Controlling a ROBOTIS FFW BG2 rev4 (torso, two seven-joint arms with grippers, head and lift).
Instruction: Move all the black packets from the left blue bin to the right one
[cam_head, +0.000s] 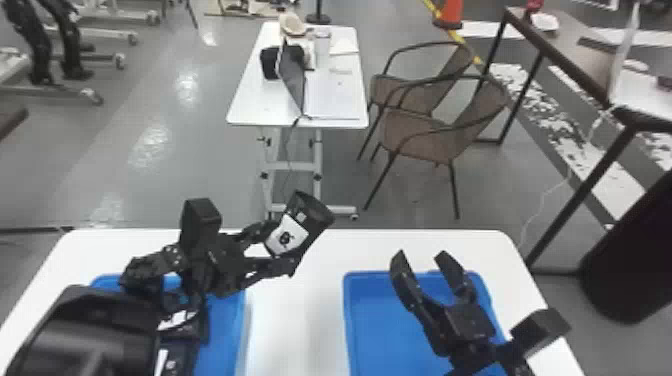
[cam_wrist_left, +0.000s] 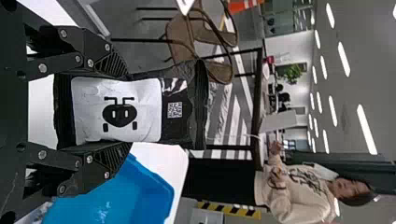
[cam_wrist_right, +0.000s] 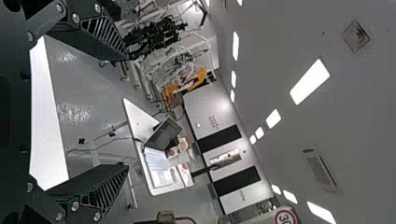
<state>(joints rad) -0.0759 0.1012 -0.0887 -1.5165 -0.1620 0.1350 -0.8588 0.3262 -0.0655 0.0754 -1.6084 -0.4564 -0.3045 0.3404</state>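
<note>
Left gripper (cam_head: 283, 247): gripping a black packet (cam_head: 309, 212) by its sides, fingers parted by its width. Packet is leaning at a tilt above the white table (cam_head: 292, 325) (label showing a printed figure), between the left blue bin (cam_head: 226, 325) and right blue bin (cam_head: 377, 325) in the head view. Right gripper (cam_head: 421, 256): hovering over the right bin, fingers standing wide apart, holding nothing.
</note>
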